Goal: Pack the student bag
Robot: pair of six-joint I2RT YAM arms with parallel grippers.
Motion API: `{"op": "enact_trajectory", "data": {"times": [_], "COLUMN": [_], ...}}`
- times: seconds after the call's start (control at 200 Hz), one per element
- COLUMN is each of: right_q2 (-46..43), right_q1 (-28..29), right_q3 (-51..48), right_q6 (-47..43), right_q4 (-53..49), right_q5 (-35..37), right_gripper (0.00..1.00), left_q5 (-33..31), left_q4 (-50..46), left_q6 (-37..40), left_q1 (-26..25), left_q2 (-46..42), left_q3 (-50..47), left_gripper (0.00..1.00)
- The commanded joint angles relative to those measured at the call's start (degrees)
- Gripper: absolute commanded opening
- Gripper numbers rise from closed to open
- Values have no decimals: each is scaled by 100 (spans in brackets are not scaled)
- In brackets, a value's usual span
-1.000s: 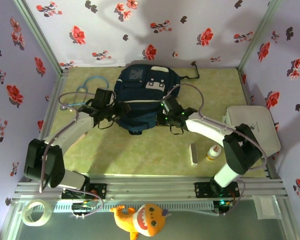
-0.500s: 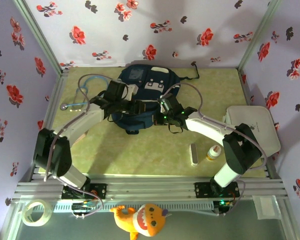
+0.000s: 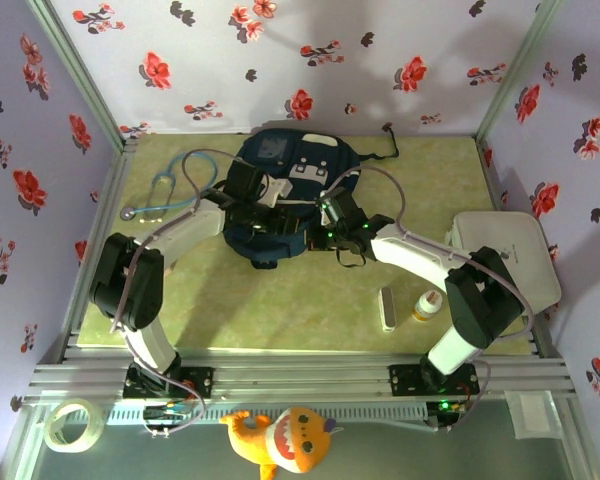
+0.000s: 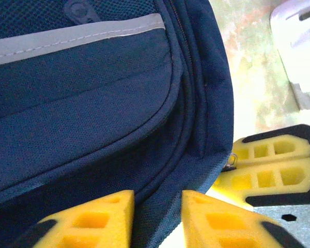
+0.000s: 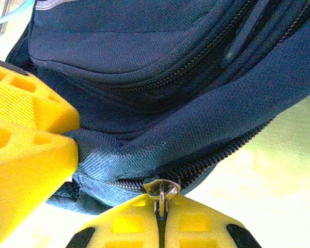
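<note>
Partly inside left hand (image 4: 157, 202), student bag (image 4: 88, 108)

Green mat (image 3: 280, 310), floral walls (image 3: 310, 60). Blue stethoscope (image 3: 165, 190) back-L. White rounded case (image 3: 510, 255) at R edge. White bar (image 3: 387, 308) beside sm. bottle (image 3: 425, 305), front-R. Below mat: tape roll (image 3: 70, 424), orange plush toy (image 3: 280, 435).

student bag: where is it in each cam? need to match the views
Top external: student bag lies at the far centre of the table.
Left wrist: its navy fabric fills the left and centre of the picture.
Right wrist: it spans the upper frame.
Shared landmark: right gripper, shut on the zipper pull at the bag's edge.
</note>
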Motion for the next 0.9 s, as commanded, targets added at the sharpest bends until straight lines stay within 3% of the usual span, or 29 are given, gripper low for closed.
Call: {"op": "enact_trajectory", "data": {"times": [0.0,0.16,0.305,0.47,0.895], "right_q2": [-202,-227,-309,-394,-372], "right_q1": [0,-26,-184,-550,-1194], "right_q3": [9,13,-95,-119,-120], "right_q6": [24,21,-50,-592,-763], "right_q4": [334,183,35,-185,-312], "right_q5": [-54,144,215,-303,-31], "right_gripper": [0,0,0,0,0], "left_q5": [42,41,38,-56,-218], "left_q4": [-233,-503,-671,-1011,-1973], "left_q6": [208,300,418,846,1597], "left_q1": [-22,-13,78,90,83], "left_q2": [137,155,8,-341,-740], "left_q3": [189,332,329,275,270], "left_gripper": [20,0,0,0,0]}}
